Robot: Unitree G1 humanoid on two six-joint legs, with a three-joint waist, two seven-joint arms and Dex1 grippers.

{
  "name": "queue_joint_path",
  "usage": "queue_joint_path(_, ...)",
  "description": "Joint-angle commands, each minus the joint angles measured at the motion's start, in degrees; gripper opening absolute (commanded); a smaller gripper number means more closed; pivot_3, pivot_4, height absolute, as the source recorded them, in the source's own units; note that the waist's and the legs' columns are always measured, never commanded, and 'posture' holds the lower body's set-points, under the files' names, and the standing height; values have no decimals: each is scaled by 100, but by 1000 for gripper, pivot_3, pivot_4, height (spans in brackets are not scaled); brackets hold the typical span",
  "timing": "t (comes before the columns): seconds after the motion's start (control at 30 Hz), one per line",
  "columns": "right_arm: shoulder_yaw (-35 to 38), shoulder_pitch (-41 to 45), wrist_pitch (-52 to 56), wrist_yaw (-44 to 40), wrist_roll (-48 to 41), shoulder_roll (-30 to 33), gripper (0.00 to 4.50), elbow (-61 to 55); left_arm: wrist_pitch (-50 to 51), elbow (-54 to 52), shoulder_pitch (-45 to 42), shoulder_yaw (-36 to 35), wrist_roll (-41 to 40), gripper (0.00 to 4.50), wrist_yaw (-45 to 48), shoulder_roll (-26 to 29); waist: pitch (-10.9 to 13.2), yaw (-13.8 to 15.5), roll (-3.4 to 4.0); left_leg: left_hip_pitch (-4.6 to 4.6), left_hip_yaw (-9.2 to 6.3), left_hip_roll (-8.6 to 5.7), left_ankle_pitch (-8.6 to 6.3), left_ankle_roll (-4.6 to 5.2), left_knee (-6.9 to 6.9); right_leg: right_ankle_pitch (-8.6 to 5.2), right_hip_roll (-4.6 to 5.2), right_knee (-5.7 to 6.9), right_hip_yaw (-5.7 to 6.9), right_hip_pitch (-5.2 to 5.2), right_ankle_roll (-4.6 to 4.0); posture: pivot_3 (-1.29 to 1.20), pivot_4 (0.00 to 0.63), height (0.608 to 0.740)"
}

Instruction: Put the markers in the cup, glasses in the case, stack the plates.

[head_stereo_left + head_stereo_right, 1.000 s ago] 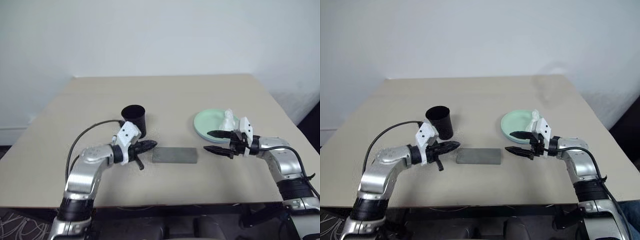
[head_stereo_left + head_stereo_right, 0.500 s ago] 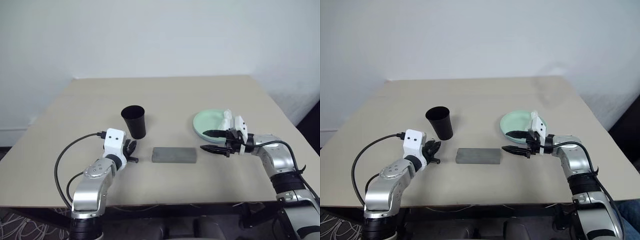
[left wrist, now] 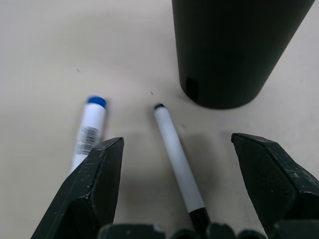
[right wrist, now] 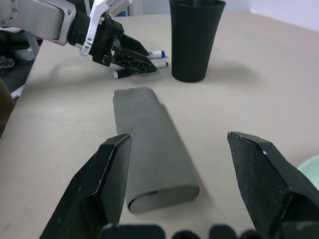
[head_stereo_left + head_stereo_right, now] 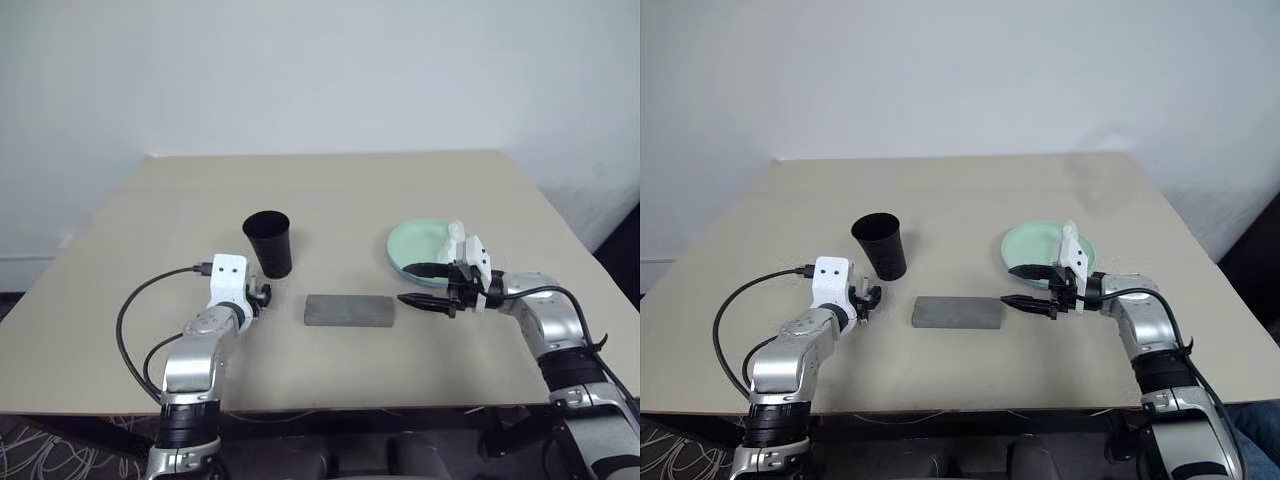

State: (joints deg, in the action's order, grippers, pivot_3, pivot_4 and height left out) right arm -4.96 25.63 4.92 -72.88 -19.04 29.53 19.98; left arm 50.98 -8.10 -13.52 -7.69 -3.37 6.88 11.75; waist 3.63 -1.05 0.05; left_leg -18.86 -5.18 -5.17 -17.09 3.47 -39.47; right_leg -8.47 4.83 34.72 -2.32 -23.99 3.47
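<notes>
Left hand (image 3: 172, 199) open over dark-capped pen (image 3: 175, 159) by cup (image 3: 234, 50). Should drop straight, pinch middle. Right hand (image 4: 174, 186) open, empty.

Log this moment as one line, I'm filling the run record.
left pincer: open over dark-capped marker | blue-capped marker: on table | cup: upright | right pincer: open, facing closed case

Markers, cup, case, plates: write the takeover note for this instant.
Left gripper: open, low over the table, straddling the dark-capped marker; blue-capped marker lies beside it. Both rest on the table next to the cup, not in it.
Right gripper: open, empty, facing the end of the case.
Case lid is down; I cannot see the glasses.
Mint green plate carries a crumpled tissue.
Left: both markers into the cup. Glasses and plate stacking unconfirmed.
</notes>
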Motion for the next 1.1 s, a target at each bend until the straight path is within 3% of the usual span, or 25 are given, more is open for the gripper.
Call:
queue_joint_path(0.03,208,-12,-2,102,-72,106,3326,-343,82,61,-255,-12,-57,3656,-47,-16,0,0,0,0,0,0,0,0,0,0,0,0,0,0,0,0,0,740)
queue_joint_path(0.2,250,-137,25,189,-76,141,3326,-474,231,167,-326,-77,-134,3656,-61,-105,0,-9,-1,3,0,1,0,-1,11,-1,1,-2,1,0,1,0,0,740)
queue_joint_path(0.27,261,-170,37,202,-86,157,3326,-513,298,156,-335,-129,-182,3286,-97,-131,0,-9,-1,4,0,1,1,-1,13,-1,1,-2,0,0,1,0,0,740)
queue_joint_path(0.37,277,-188,54,205,-96,170,3326,-544,357,145,-339,-188,-229,2443,-135,-139,1,-9,-1,4,0,1,0,-1,14,-1,2,-4,0,0,1,0,0,740)
queue_joint_path(0.6,299,-72,123,140,-168,145,3326,-541,453,129,-343,-225,-272,15,-204,-156,1,0,-1,5,0,1,1,-1,22,-1,2,-8,1,0,1,0,0,740)
queue_joint_path(0.93,290,11,72,86,-143,152,3326,-422,558,-383,-154,-180,-187,15,-223,8,1,-5,-3,4,0,0,0,-1,29,-2,3,-14,1,-2,2,0,0,740)
queue_joint_path(1.1,266,31,29,67,-107,146,3326,-342,-448,-494,-65,-246,87,15,-556,43,3,-8,-6,3,-1,4,0,-4,36,-2,3,-17,1,-8,2,0,0,740)
